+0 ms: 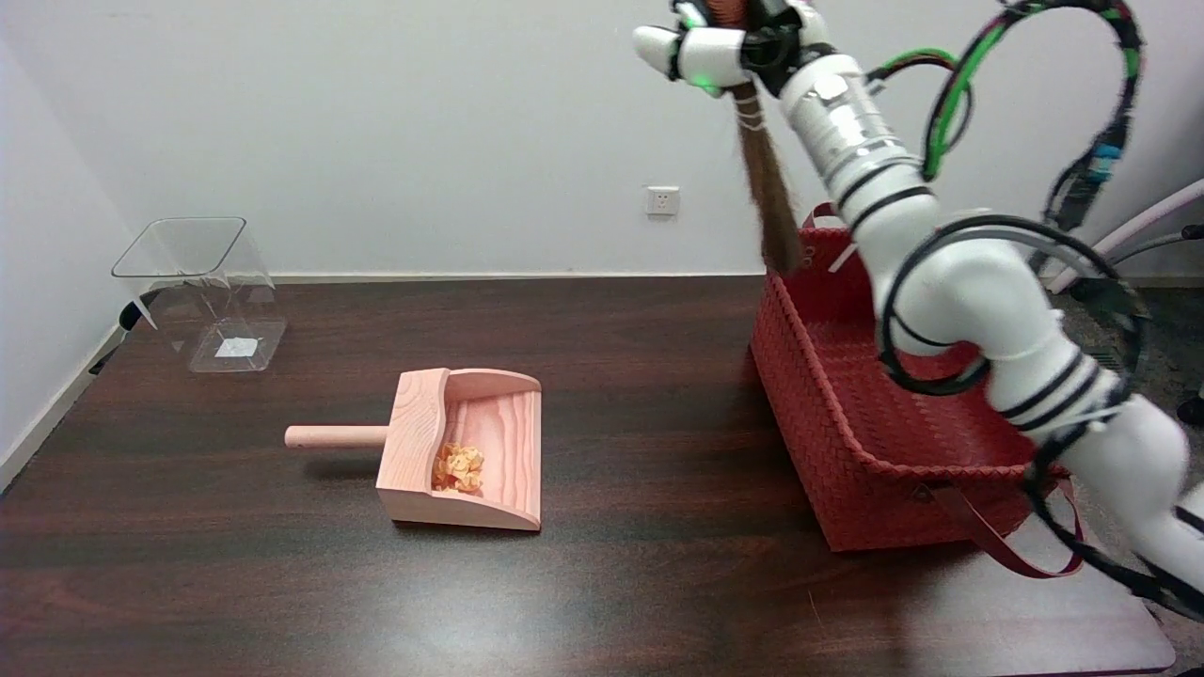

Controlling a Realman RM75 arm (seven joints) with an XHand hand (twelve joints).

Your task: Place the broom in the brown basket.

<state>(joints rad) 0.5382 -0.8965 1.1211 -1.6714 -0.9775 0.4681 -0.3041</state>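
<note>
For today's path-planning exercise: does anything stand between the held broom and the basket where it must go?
Nothing visible does. The right hand holds the broom high, its bristles hanging by the far left corner of the brown basket, whose open top is unobstructed apart from the robot's own arm crossing over it.

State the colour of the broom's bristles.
Dark brown, hanging from the right robot hand; the broom shows best in the head view.
</note>
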